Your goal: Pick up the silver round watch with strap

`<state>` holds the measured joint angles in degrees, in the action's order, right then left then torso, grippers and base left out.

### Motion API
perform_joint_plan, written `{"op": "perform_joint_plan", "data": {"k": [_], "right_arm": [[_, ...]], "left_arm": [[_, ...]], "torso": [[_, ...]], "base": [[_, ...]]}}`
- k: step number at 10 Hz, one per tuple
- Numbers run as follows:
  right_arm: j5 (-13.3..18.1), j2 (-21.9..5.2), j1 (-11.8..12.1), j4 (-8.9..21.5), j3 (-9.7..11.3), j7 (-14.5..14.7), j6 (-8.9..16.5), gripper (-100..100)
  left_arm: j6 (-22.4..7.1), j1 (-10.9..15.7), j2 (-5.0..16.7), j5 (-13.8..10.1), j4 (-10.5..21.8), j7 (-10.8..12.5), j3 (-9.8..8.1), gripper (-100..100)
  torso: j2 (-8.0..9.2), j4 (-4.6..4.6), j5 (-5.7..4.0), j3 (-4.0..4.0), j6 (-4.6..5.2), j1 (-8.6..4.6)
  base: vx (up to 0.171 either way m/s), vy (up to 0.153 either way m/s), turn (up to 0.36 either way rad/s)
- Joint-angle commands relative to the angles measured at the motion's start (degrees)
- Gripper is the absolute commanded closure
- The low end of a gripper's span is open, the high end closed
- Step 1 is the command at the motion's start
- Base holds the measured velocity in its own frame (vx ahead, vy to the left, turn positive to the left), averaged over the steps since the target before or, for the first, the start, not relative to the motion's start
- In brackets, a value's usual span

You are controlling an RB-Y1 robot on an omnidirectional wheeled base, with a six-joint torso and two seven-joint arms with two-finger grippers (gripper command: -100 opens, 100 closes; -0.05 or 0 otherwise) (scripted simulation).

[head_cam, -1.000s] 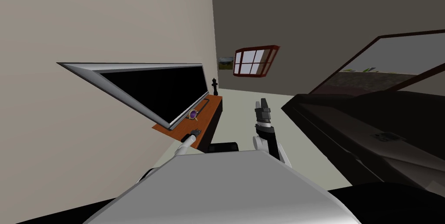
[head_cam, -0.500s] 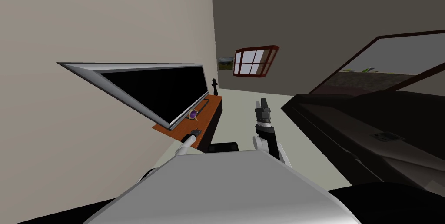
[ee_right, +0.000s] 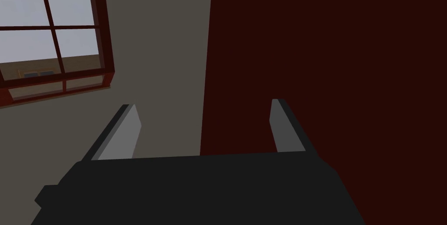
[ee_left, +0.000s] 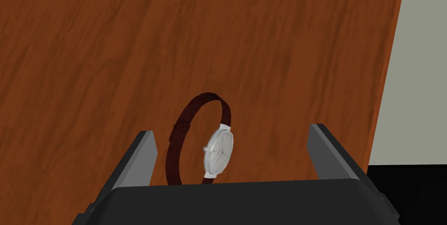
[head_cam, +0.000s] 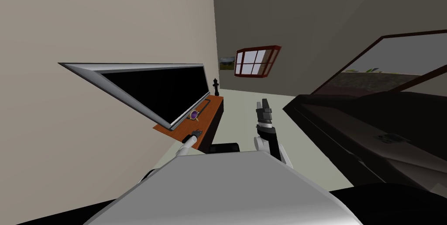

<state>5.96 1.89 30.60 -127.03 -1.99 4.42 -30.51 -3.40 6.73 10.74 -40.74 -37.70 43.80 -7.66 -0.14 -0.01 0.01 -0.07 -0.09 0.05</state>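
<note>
The watch [ee_left: 218,150] has a silver round face and a dark brown strap [ee_left: 187,126]. It stands on its edge on a reddish-brown wooden top [ee_left: 262,39]. My left gripper [ee_left: 231,129] is open, and the watch sits between its two fingers, close to the gripper body and touching neither finger. The head view shows that left gripper [head_cam: 196,133] low over the near end of the wooden top [head_cam: 214,106]. Further right, my right gripper [head_cam: 264,104] is raised over the floor; the right wrist view shows this gripper [ee_right: 203,113] open and holding nothing.
A large black screen [head_cam: 161,87] leans along the wall above the wooden top. A purple and gold trinket [head_cam: 194,114] lies beyond my left gripper, and a black chess piece [head_cam: 215,87] stands at the far end. Dark furniture [head_cam: 371,126] is on the right.
</note>
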Motion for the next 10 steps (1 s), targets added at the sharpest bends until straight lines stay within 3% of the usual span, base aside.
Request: {"op": "perform_joint_plan", "data": {"k": [1, 3, 6, 10], "right_arm": [[0.0, 0.0, 0.0, 0.0, 0.0, 0.0, 0.0, 0], [0.0, 0.0, 0.0, 0.0, 0.0, 0.0, 0.0, 0], [0.0, 0.0, 0.0, 0.0, 0.0, 0.0, 0.0, 0], [0.0, 0.0, 0.0, 0.0, 0.0, 0.0, 0.0, 0]], "left_arm": [[0.0, 0.0, 0.0, 0.0, 0.0, 0.0, 0.0, -100], [0.0, 0.0, 0.0, 0.0, 0.0, 0.0, 0.0, -100], [3.29, -1.18, -2.52, 0.49, 0.91, -0.68, 0.24, -100], [3.29, -1.18, -2.52, 0.49, 0.91, -0.68, 0.24, -100]], "torso": [[0.0, 0.0, 0.0, 0.0, 0.0, 0.0], [-0.02, 0.0, -0.01, -0.01, 0.0, -0.02], [0.02, 0.0, 0.0, 0.01, 0.0, -0.02], [-0.01, -0.01, 0.01, -0.01, 0.0, 0.01]], "base": [[0.0, 0.0, 0.0], [0.0, 0.0, 0.0], [-0.004, 0.005, -0.015], [-0.001, 0.001, -0.002]]}}
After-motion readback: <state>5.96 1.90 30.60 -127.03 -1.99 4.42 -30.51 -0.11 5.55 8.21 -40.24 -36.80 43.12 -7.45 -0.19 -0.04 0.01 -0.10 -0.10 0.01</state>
